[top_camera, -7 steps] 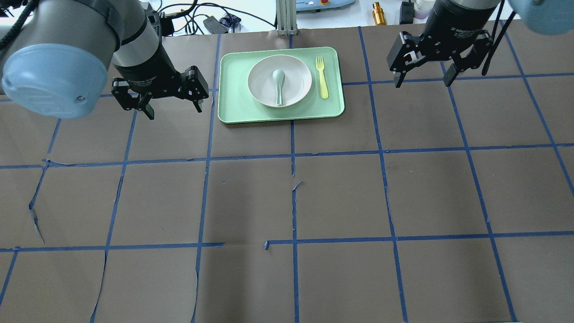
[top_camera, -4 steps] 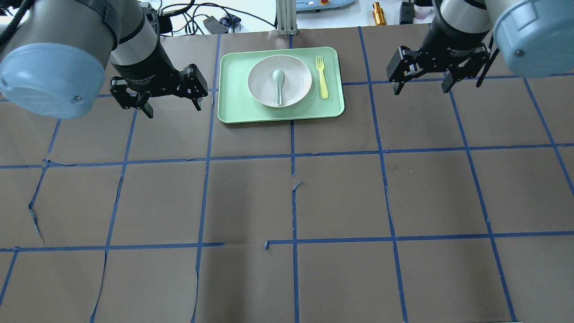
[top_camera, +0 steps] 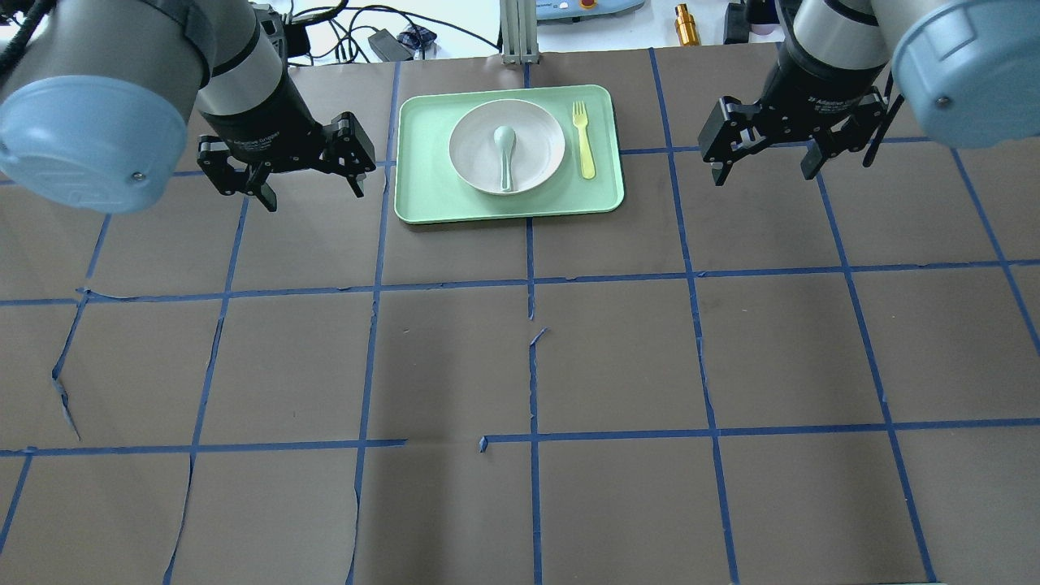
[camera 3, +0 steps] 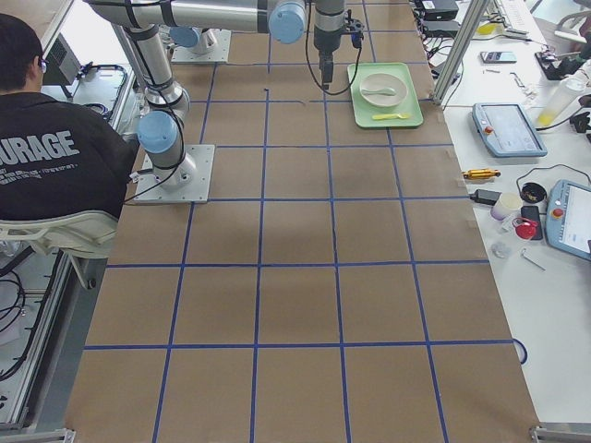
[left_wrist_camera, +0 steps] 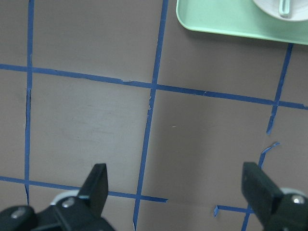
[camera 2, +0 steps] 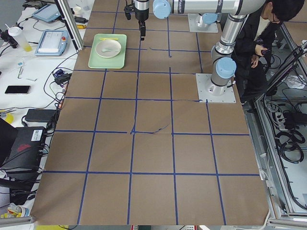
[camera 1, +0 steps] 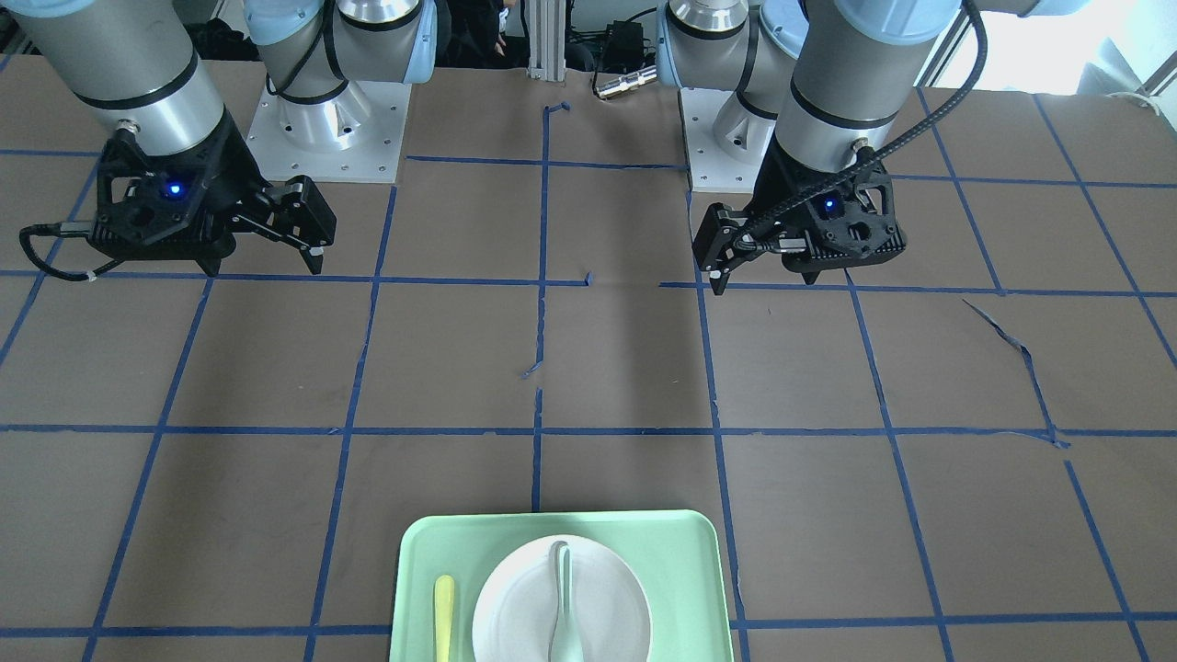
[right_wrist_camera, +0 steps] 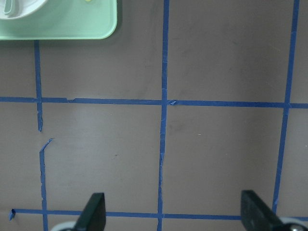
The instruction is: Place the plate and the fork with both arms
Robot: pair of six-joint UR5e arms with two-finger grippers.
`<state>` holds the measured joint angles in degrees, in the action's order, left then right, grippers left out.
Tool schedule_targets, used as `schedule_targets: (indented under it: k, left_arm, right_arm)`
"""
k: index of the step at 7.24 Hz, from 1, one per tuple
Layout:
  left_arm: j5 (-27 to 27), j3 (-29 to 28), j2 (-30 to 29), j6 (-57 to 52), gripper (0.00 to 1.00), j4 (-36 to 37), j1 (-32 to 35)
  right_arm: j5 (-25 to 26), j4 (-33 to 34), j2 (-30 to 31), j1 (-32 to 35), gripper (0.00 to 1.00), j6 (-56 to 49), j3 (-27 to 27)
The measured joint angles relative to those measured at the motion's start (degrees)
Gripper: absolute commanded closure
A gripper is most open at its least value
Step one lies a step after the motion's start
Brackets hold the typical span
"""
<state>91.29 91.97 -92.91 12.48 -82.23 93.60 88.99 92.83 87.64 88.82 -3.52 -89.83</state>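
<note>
The off-white plate (top_camera: 538,145) lies on a mint-green tray (top_camera: 422,199) at the table's far middle, with a grey-green spoon (top_camera: 505,154) in it. The pale-yellow fork (top_camera: 583,142) lies on the tray right of the plate. My left gripper (top_camera: 313,197) is open and empty above the table, left of the tray. My right gripper (top_camera: 764,177) is open and empty, right of the tray. The front view shows the plate (camera 1: 515,598), the fork (camera 1: 443,611), the left gripper (camera 1: 763,276) and the right gripper (camera 1: 265,268). The wrist views show open fingers (left_wrist_camera: 98,183) (right_wrist_camera: 94,209) over bare table.
The table is brown paper with a blue tape grid, torn in places. Cables, a brass cylinder (top_camera: 686,24) and devices lie beyond the far edge. A post (top_camera: 518,32) stands behind the tray. A person (camera 3: 55,138) sits behind the robot's bases.
My right gripper has shifted slightly nearer in the overhead view as its arm swung in. My left gripper has barely moved. Both stay open. The plate, spoon and fork have not moved.
</note>
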Motion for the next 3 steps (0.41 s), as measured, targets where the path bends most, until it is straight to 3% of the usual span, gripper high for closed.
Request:
schedule_targets:
  k: [3]
  left_arm:
    - [0.10,0.19,0.15,0.00,0.00,-0.02,0.00]
  right_arm:
    - [0.00,-2.73,-1.29,0.04,0.00,-0.27,2.70]
